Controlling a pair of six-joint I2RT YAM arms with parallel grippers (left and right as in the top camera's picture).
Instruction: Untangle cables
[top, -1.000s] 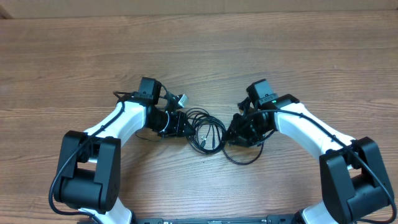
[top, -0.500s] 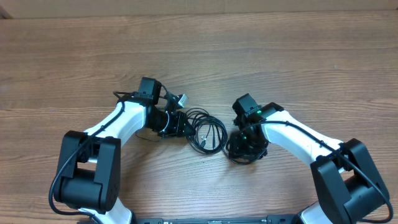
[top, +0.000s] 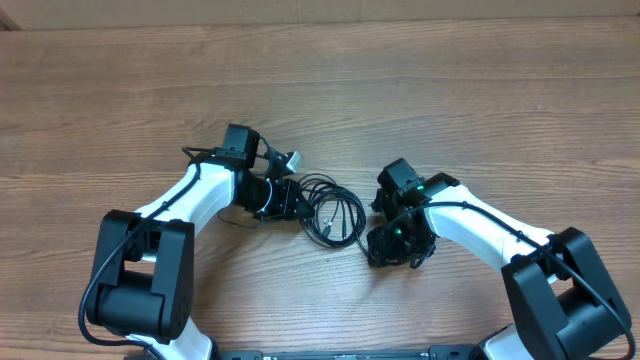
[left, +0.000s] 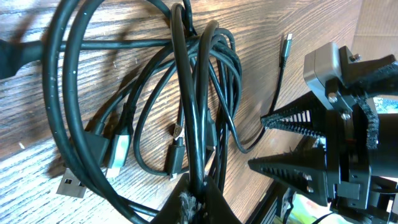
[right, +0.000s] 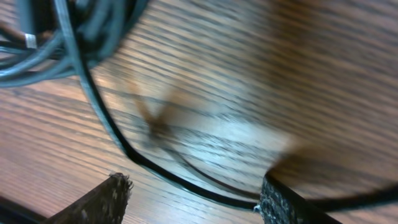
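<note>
The cables (top: 335, 212) lie as a tangle of thin black loops on the wooden table between the two arms. My left gripper (top: 300, 207) is at the tangle's left edge. In the left wrist view its jaws (left: 199, 196) are shut on one upright black strand of the cables (left: 186, 93), and a silver USB plug (left: 68, 185) lies at the lower left. My right gripper (top: 385, 245) hovers low at the right of the tangle. Its fingertips (right: 196, 196) stand partly open over a single cable strand (right: 161, 171) on the wood, holding nothing.
A small camera sticks out beside the left wrist. A thin cable tip (left: 287, 45) lies apart from the tangle on the wood. The far table edge (top: 320, 24) runs along the top.
The right gripper has opened, let go of the cable loop it held, and moved toward the front of the table over that loop. The left arm has not moved.
</note>
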